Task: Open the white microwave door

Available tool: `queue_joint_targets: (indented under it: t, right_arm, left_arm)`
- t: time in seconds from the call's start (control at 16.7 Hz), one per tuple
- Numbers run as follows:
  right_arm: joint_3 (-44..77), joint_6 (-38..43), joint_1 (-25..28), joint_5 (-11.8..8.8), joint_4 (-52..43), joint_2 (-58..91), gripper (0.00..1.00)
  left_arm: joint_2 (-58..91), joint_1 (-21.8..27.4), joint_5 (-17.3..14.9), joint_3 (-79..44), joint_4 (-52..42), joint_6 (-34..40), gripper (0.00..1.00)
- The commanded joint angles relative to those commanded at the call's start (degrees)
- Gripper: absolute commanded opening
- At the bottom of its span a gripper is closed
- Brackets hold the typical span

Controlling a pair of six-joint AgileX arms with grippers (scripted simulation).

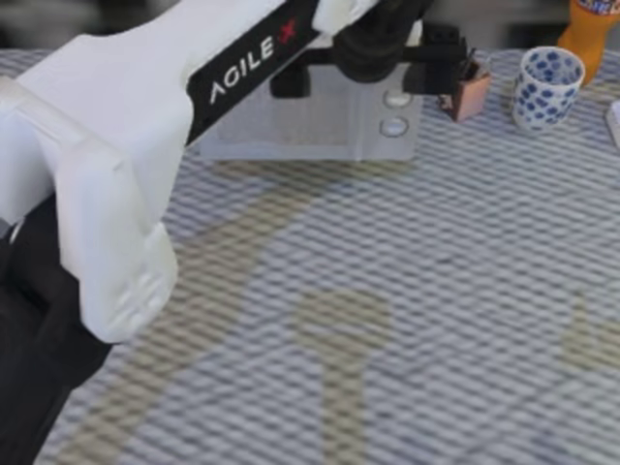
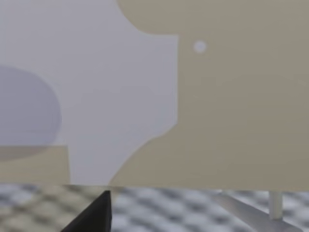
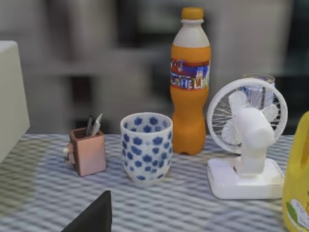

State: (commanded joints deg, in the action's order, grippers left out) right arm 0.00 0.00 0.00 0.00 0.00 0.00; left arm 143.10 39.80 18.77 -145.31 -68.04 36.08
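Observation:
The white microwave (image 1: 320, 126) stands at the back middle of the table, with two round knobs (image 1: 394, 112) on its right panel. Its door (image 1: 281, 124) looks flush with the front. My left arm reaches across from the lower left. My left gripper (image 1: 363, 70) hangs open over the microwave's top edge, one black finger (image 1: 291, 82) above the door and the other past the knob panel. A flat white and beige surface fills the left wrist view close ahead, with one black fingertip (image 2: 99, 215) below it. My right gripper is out of the top view; one of its fingertips (image 3: 99, 215) shows above the cloth.
A pink pen holder (image 1: 468, 92), a blue-flowered cup (image 1: 545, 87) and an orange bottle (image 1: 591, 29) stand right of the microwave. A white fan (image 3: 246, 140) and a yellow bottle (image 3: 297, 183) sit farther right. The woven cloth (image 1: 407, 291) covers the table's front.

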Motion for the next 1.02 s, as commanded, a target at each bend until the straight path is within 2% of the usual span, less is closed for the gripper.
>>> queue_joint_targets:
  t: [0.18,0.42,1.02]
  right_arm:
    - [0.00,0.00,0.00,0.00,0.00,0.00,1.00]
    - [0.00,0.00,0.00,0.00,0.00,0.00,1.00]
    - [0.00,0.00,0.00,0.00,0.00,0.00,1.00]
  left_arm:
    - [0.79,-0.71,-0.31,2.51,3.52,-0.69,1.00]
    - [0.84,-0.75,-0.32,2.65,3.73,-0.73,1.00]
    - [0.84,-0.75,-0.32,2.65,3.73,-0.73,0.25]
